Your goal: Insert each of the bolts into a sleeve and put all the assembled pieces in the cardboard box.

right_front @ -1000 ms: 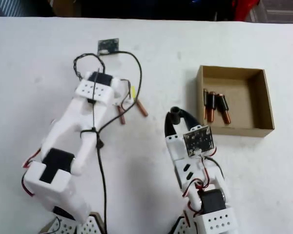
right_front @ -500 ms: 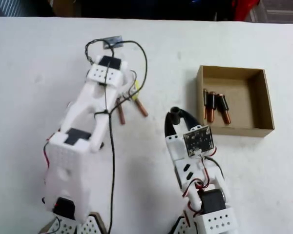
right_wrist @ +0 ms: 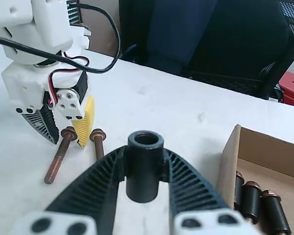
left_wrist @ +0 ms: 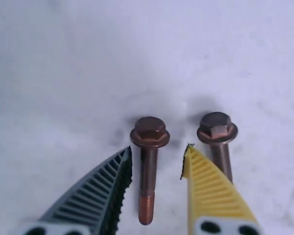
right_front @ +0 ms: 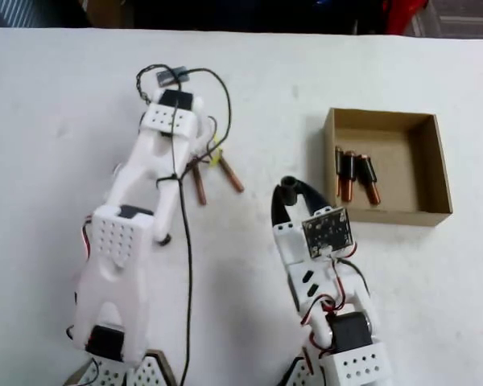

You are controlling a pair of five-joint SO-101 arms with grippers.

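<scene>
Left arm [right_front: 137, 201] stretches forward.
I see it unfold from its hunched pose and slide out across the surface [right_front: 64, 96]; its end effector [left_wrist: 158, 149] now straddles one bolt [left_wrist: 147, 181], yellow finger [left_wrist: 210, 186] beside the other bolt [left_wrist: 217, 131].

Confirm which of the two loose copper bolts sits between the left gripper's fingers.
The copper bolt farther from the cardboard box; the other bolt lies outside the left gripper's yellow finger.

Two white printed arms [right_front: 137, 201] carry black cables [right_front: 187, 273] and red wires [right_front: 318, 310]; the left tool [left_wrist: 158, 149] has grey and yellow ribbed fingers [left_wrist: 103, 191], the right tool [right_wrist: 144, 156] black.
</scene>
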